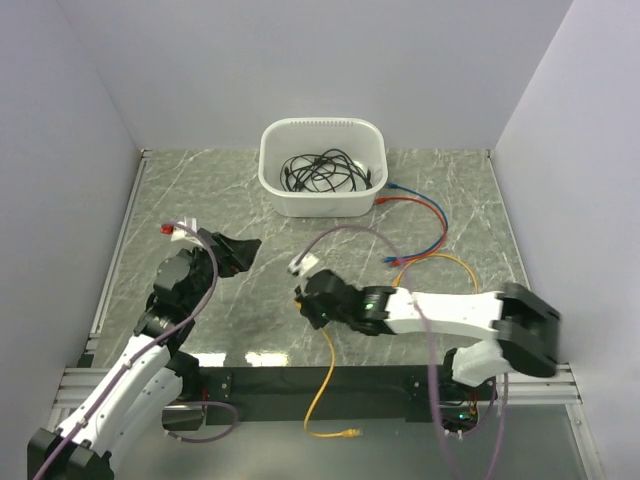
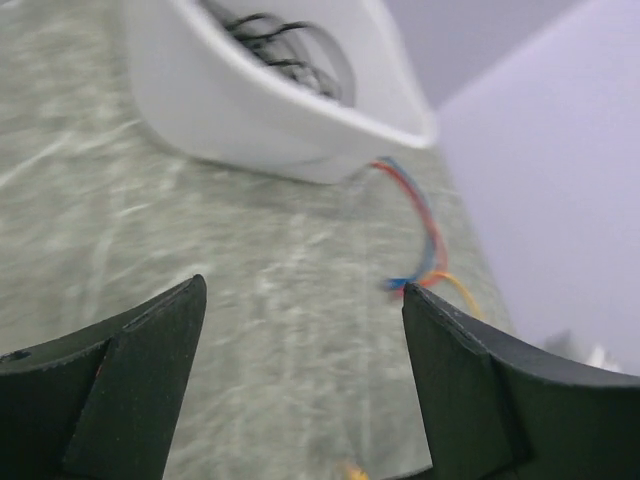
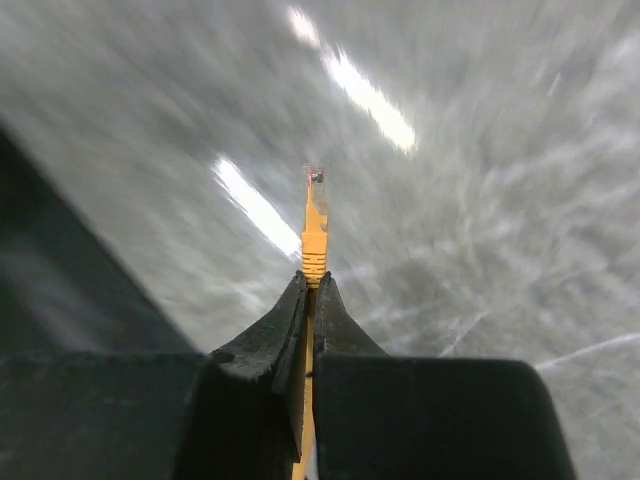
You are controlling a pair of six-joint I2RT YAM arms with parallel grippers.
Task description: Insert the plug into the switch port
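Observation:
My right gripper (image 1: 303,298) is shut on a yellow cable just behind its plug. In the right wrist view the yellow plug (image 3: 314,215) sticks out ahead of the closed fingertips (image 3: 300,300), over bare marble. The yellow cable (image 1: 328,370) trails back over the near table edge. My left gripper (image 1: 243,252) is open and empty at the left-middle of the table; in its wrist view the two black fingers (image 2: 470,380) stand wide apart, pointing toward the white tub. No flat black box with a row of sockets shows in any view.
A white tub (image 1: 322,165) of black cables stands at the back centre, also in the left wrist view (image 2: 270,110). Red and blue cables (image 1: 432,215) lie to its right. The purple cable with a white plug (image 1: 300,264) mid-table is my right arm's own. A black rail (image 1: 350,381) runs along the near edge.

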